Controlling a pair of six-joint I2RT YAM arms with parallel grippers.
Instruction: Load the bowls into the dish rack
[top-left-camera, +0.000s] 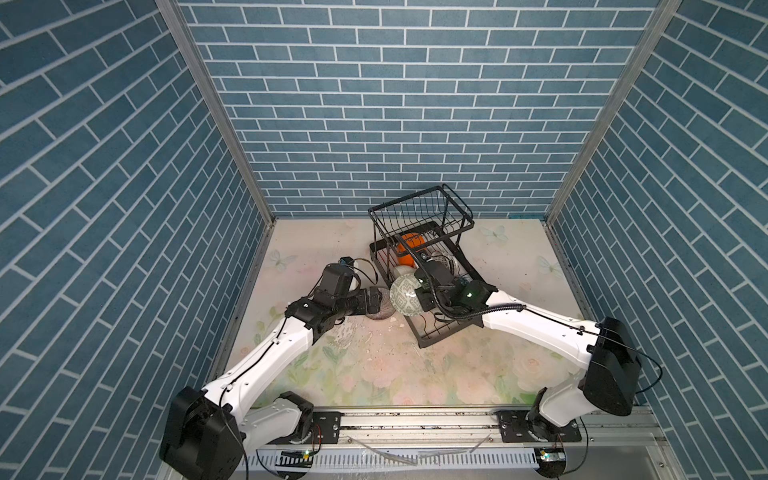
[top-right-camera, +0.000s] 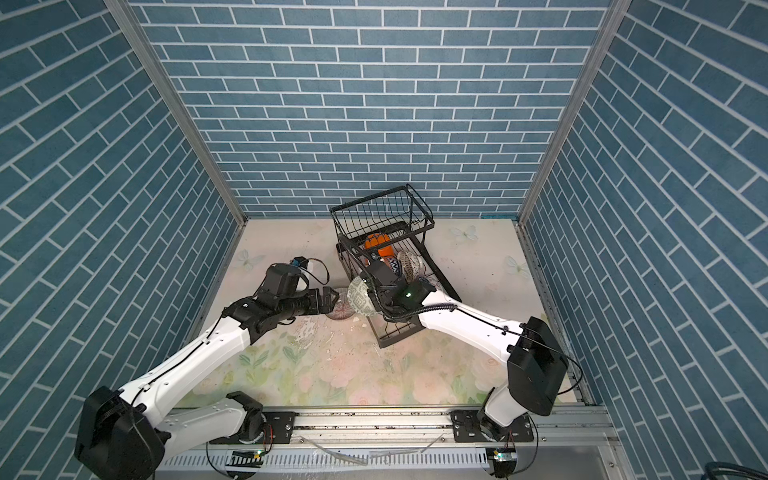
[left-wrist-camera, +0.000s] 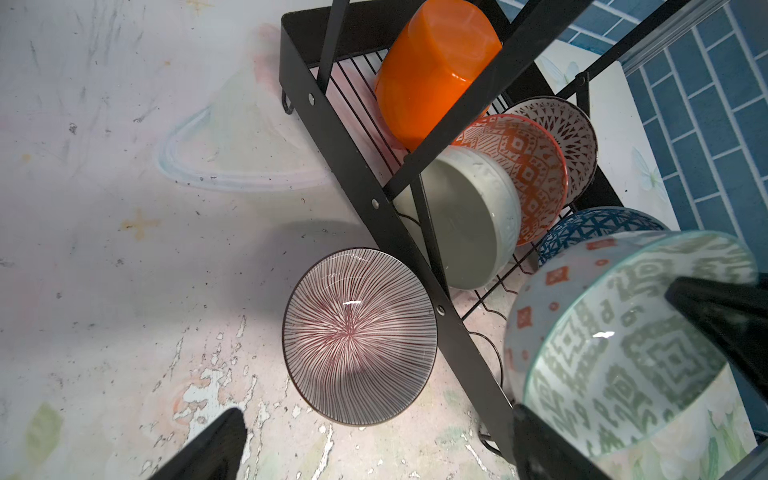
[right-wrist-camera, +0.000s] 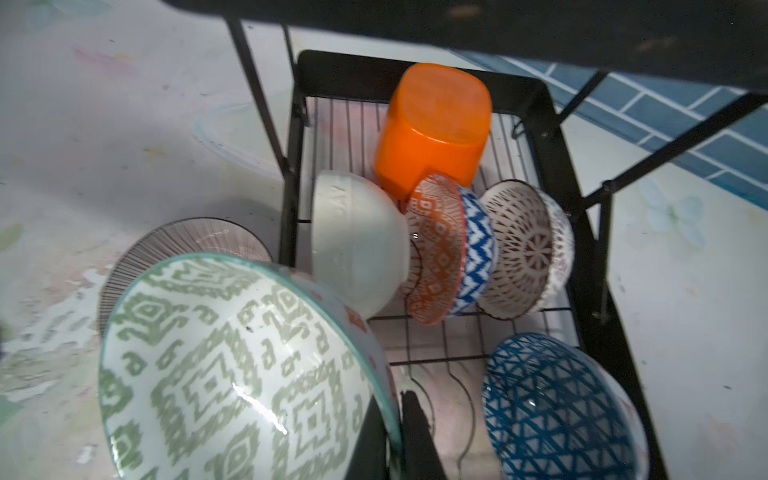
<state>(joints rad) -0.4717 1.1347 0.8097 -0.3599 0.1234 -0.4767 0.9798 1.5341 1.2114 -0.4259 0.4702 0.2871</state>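
The black wire dish rack (top-left-camera: 428, 343) (top-right-camera: 390, 340) stands at the back centre. My right gripper (right-wrist-camera: 395, 419) (top-left-camera: 422, 297) is shut on the rim of a green-patterned bowl (right-wrist-camera: 232, 374) (left-wrist-camera: 623, 353) (top-left-camera: 405, 297), held tilted above the rack's near end. A maroon-striped bowl (left-wrist-camera: 359, 336) (top-left-camera: 380, 311) (right-wrist-camera: 183, 241) sits on the table against the rack's side rail. My left gripper (left-wrist-camera: 377, 409) (top-left-camera: 376, 299) is open at this bowl's near edge, gripping nothing. On the lower tray are an orange bowl (left-wrist-camera: 436, 70), cream (left-wrist-camera: 461, 220), orange-red (left-wrist-camera: 523, 166), brown (left-wrist-camera: 565, 133) and blue (right-wrist-camera: 557, 407) bowls.
The rack's raised basket (top-left-camera: 419, 208) overhangs its far end on slanted black struts (left-wrist-camera: 478, 104). Blue brick walls close in the back and both sides. The floral table surface (top-left-camera: 374, 374) spreads in front of the rack, with a metal rail along the front edge.
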